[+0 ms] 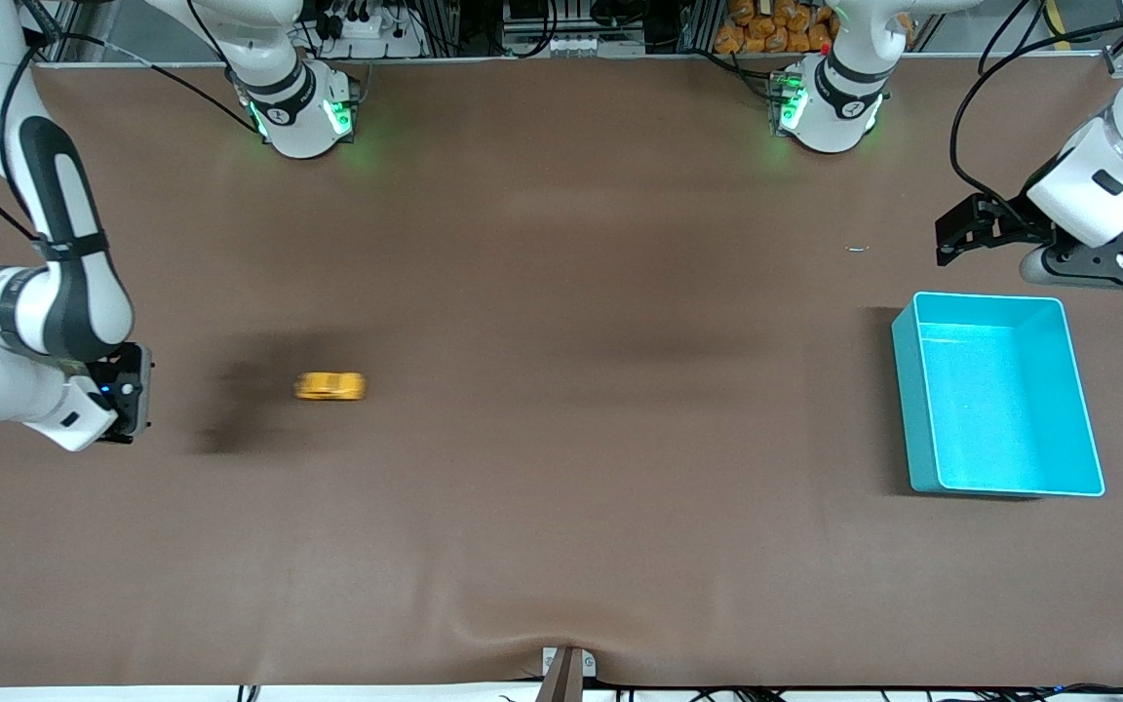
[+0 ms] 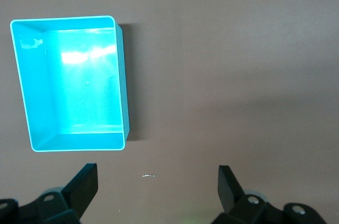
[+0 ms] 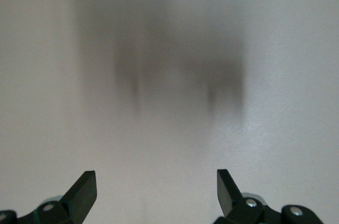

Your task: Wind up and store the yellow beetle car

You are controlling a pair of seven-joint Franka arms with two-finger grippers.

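The yellow beetle car (image 1: 329, 387) stands free on the brown table toward the right arm's end, its outline smeared. My right gripper (image 1: 129, 402) hangs over the table beside the car, toward the table's end and apart from it. It is open (image 3: 156, 187) with only bare table and a blurred shadow under it; the car does not show in the right wrist view. My left gripper (image 1: 948, 244) waits open (image 2: 157, 184) and empty over the table, next to the teal bin (image 1: 915, 409). The bin (image 2: 123, 91) is empty.
A tiny pale scrap (image 1: 858, 250) lies on the table between the bin and the left arm's base; in the left wrist view the scrap (image 2: 148, 176) shows between the fingers. A bracket (image 1: 566, 668) sits at the table's near edge.
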